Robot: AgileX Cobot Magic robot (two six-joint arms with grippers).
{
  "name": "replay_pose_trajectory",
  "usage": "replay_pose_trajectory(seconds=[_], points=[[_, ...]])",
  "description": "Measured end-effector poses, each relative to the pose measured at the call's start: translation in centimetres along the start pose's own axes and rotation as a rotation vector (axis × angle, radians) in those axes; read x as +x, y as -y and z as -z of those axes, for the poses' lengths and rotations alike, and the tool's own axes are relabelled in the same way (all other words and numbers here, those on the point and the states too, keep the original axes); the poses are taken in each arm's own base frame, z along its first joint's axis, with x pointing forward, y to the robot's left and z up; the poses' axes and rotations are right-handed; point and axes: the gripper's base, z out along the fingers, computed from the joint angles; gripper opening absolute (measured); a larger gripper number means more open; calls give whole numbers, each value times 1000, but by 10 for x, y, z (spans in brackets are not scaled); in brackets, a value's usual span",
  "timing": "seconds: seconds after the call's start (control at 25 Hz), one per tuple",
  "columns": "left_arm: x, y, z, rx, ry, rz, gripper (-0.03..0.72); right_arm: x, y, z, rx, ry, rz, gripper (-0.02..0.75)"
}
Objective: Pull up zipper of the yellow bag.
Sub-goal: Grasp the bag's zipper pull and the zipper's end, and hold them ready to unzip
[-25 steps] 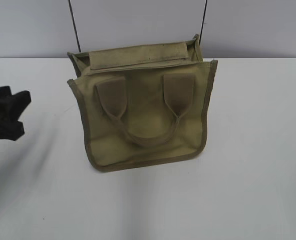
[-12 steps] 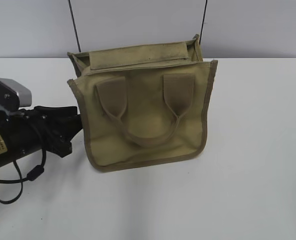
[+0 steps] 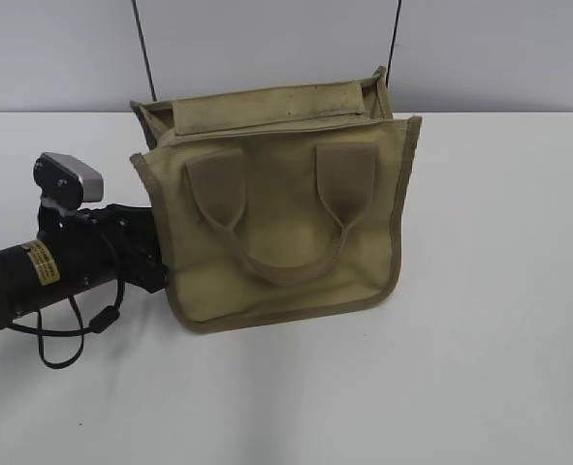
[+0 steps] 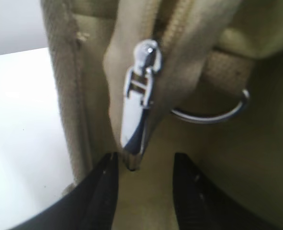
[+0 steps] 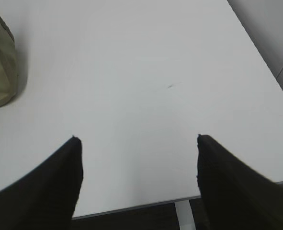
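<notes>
Hanging just past the left gripper (image 4: 142, 165), whose jaws stand apart, the zipper (image 4: 139, 103) pull looks small, smooth and slippery; grip its flat tab. Behind it, the soft yellow bag (image 3: 281, 223) stands mid-table.

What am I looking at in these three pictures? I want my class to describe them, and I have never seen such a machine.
It is a robot with two arms, each ending in a pincer with a camera on its wrist. The wide picture, taken from in front, shows a khaki-yellow canvas bag standing on a white table, with the left arm reaching to its side. The close-up is that arm's own camera: the left pincer is open, its two black fingers either side of the tip of the silver zipper pull, not yet gripping it. The last picture is the right arm's camera: the right pincer is open over bare table, holding nothing.
</notes>
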Motion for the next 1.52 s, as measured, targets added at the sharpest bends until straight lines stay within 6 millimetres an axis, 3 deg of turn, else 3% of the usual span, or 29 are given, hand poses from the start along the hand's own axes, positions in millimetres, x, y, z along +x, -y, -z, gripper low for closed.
replay_pose_trajectory(seconds=[0.2,0.52,0.68,0.92,1.2,1.52], points=[[5,-6,-11,6,6,-1,251,0,0,0,0,0,0,543],[6,-8,-13,-15,7,11,15,0,0,0,0,0,0,543],[8,-7,-6,-44,-4,31,8,0,0,0,0,0,0,543],[-27,-8,11,-141,42,16,8,0,0,0,0,0,0,543],[-61,-5,30,-206,-43,-45,8,0,0,0,0,0,0,543],[-74,-4,41,-244,-100,-136,8,0,-1,0,-10,0,-5,543]])
